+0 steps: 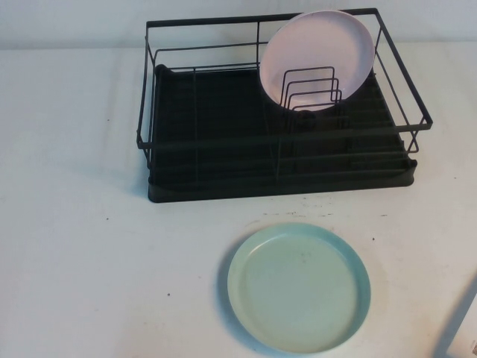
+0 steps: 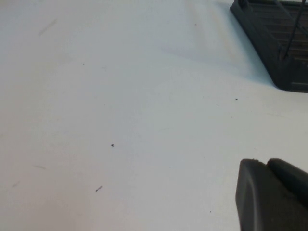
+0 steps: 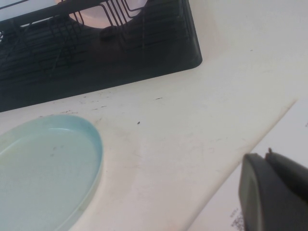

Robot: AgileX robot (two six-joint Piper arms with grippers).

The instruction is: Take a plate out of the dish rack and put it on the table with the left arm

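I see the mint-green plate lying flat on the tabletop, just in front of the dish rack, where a pink plate leans on the dividers. My left gripper sits low over bare tabletop, well apart from the plate, the rack's corner far ahead; its jaws are closed. My right gripper hovers near the plate; also closed. Risk, I judge: a careless left-arm advance could clip the rack.
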